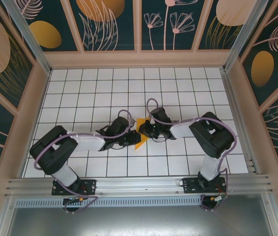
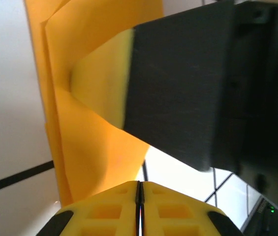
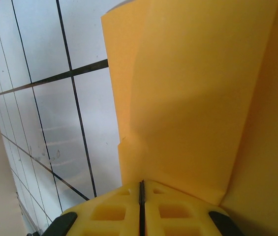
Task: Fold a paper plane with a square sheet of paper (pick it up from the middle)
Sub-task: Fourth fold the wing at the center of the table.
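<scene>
The square sheet of paper sits at the right gripper, lying on the white tiled worktop. It is already creased into overlapping layers.

Right gripper: jaws closed to a hairline, and the paper's lower edge runs into the tips, so it appears pressed on the sheet.

Left gripper: directly opposite the right gripper and just beside it. Its jaws are also closed to a hairline. Paper reaches the tips, but a pinch cannot be confirmed.

Handling: the sheet is thin, matte, orange-yellow and very light. It bows between supports rather than holding flat. It is likely to slip from a shallow pinch and to tear or take stray creases under a sideways pull.

Take hold on a layered fold, close to the right gripper's tips, where the paper is stiffest.
</scene>
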